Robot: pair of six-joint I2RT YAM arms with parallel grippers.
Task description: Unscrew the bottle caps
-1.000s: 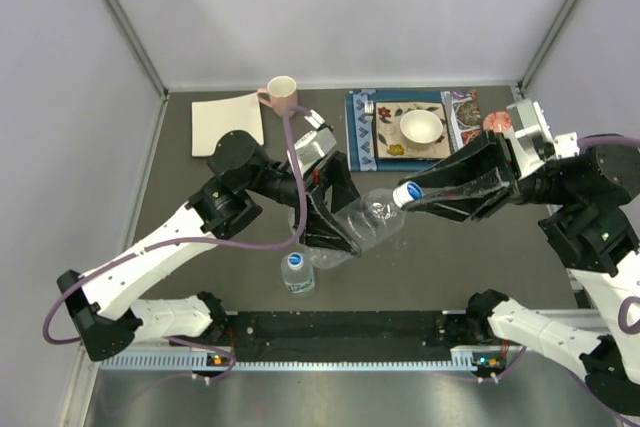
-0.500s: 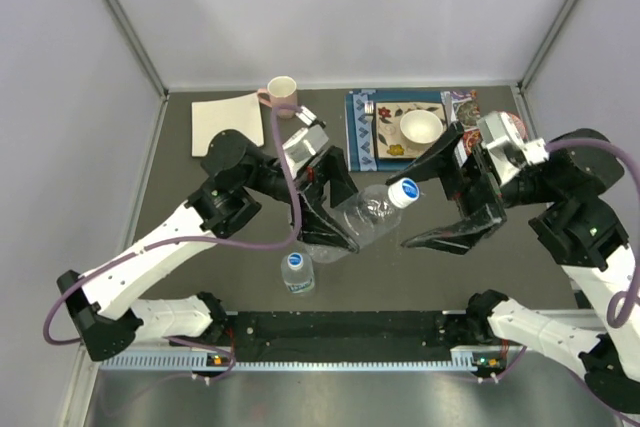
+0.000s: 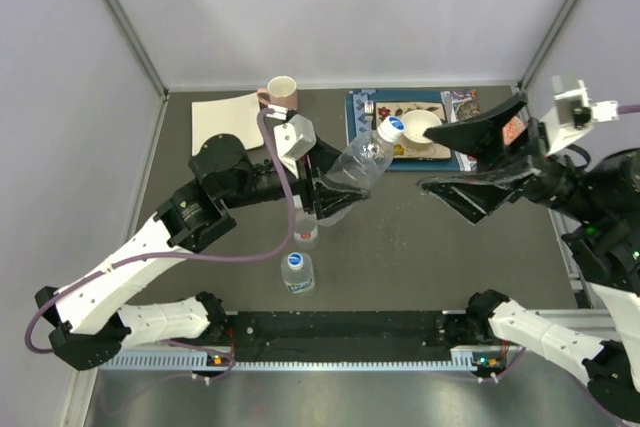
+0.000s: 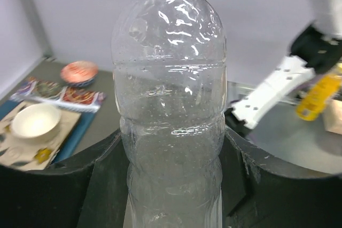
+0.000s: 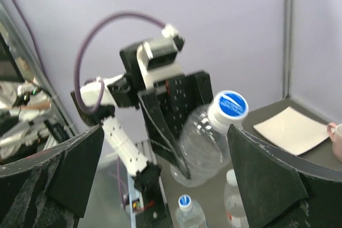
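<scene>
A clear ribbed bottle (image 3: 358, 169) hangs tilted over the table's middle, my left gripper (image 3: 328, 197) shut on its lower body. Its blue and white cap (image 3: 392, 128) sits on the neck and points toward my right gripper (image 3: 433, 159), which stands open a short way off, touching nothing. In the left wrist view the bottle (image 4: 171, 116) fills the gap between the black fingers (image 4: 104, 185), with the cap cut off at the top. In the right wrist view the cap (image 5: 231, 106) lies between my wide-open jaws. Two more bottles stand below: one blue-capped (image 3: 297, 272), one whitish-capped (image 3: 305, 235).
A pink mug (image 3: 281, 92) and a white napkin (image 3: 228, 124) lie at the back left. A patterned placemat (image 3: 362, 137) with a white bowl (image 3: 420, 127) lies at the back right, a small red dish (image 4: 78, 72) beside it. Grey walls close in three sides.
My right gripper has opened off the cap and drawn back to the right. The left arm has carried the bottle toward the back, uncovering a whitish-capped bottle.
</scene>
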